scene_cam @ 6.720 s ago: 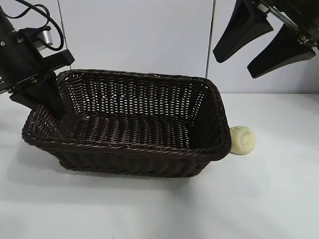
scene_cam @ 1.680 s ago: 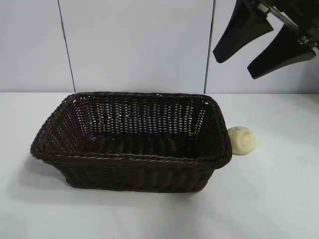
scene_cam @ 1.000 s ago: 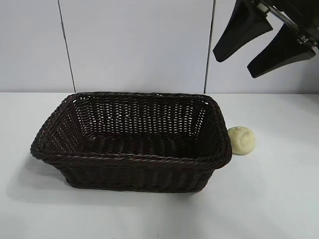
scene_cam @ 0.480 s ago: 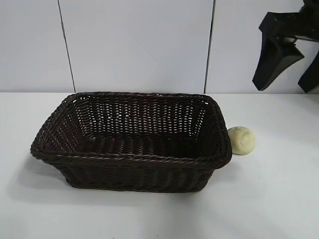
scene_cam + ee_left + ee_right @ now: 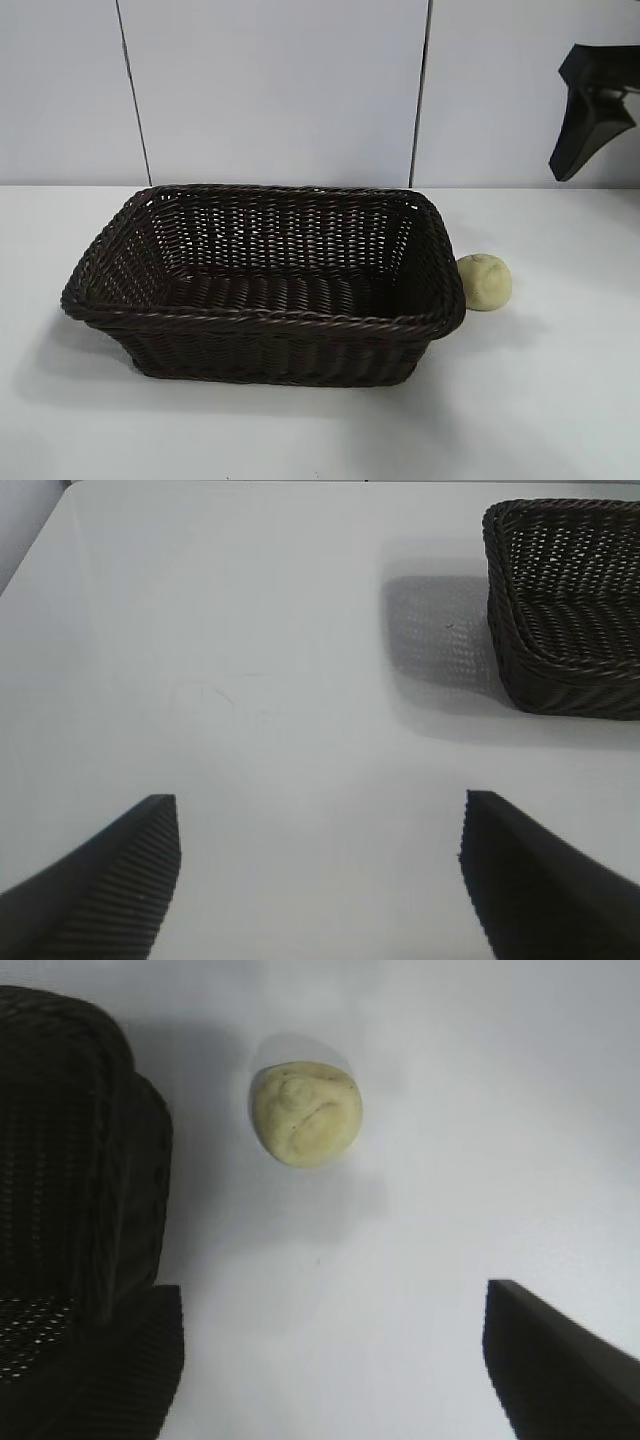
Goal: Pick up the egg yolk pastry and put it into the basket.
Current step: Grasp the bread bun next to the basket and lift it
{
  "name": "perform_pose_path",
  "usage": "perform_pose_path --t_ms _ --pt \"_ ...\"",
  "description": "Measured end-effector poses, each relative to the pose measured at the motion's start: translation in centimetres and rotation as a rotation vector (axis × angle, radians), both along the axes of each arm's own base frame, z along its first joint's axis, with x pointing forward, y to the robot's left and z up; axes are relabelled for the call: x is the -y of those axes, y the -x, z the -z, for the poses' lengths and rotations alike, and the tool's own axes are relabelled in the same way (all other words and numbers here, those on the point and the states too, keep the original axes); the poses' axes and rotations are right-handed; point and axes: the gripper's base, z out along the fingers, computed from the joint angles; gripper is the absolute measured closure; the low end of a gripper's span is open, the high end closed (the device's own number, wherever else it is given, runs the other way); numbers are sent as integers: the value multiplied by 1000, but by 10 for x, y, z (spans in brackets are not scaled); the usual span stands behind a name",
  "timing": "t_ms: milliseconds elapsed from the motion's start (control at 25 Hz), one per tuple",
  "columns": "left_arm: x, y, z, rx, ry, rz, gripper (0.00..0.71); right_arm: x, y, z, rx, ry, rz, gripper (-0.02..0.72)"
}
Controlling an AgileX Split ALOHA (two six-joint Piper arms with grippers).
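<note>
The right gripper [image 5: 330, 1360] is now lower, fingers apart. The egg yolk pastry [image 5: 485, 281] is not yet picked up; the basket [image 5: 150, 310] is empty.

Right arm swung out

I moved the right gripper [image 5: 330, 1360] rightward and lower; only one finger [image 5: 590, 110] showed outside.

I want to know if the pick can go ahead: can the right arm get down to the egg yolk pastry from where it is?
Probably yes. The egg yolk pastry lies bare on the table right beside the basket, nothing over it. The right gripper hangs above it, jaws wide. The basket's rim beside it may crowd one jaw.
</note>
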Motion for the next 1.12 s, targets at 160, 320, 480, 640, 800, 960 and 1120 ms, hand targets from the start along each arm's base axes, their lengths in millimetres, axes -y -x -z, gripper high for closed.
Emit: perform_pose_path --t_ms 160,320,480,640,800,960,1120 --pt "0 0 0 0 0 0 148 -3 -13 23 -32 -35 12 113" --pt "0 0 0 0 0 0 148 -5 -26 44 -51 -59 26 113" --pt "0 0 0 0 0 0 148 -6 -38 63 -46 -78 59 113" --pt "0 0 0 0 0 0 148 -6 -47 79 -32 -86 89 114" --pt "0 0 0 0 0 0 148 -7 -54 94 -25 -114 130 114" --pt "0 0 0 0 0 0 148 -9 -59 105 -23 -145 149 115" --pt "0 0 0 0 0 0 148 -10 -62 115 -29 -159 161 118"
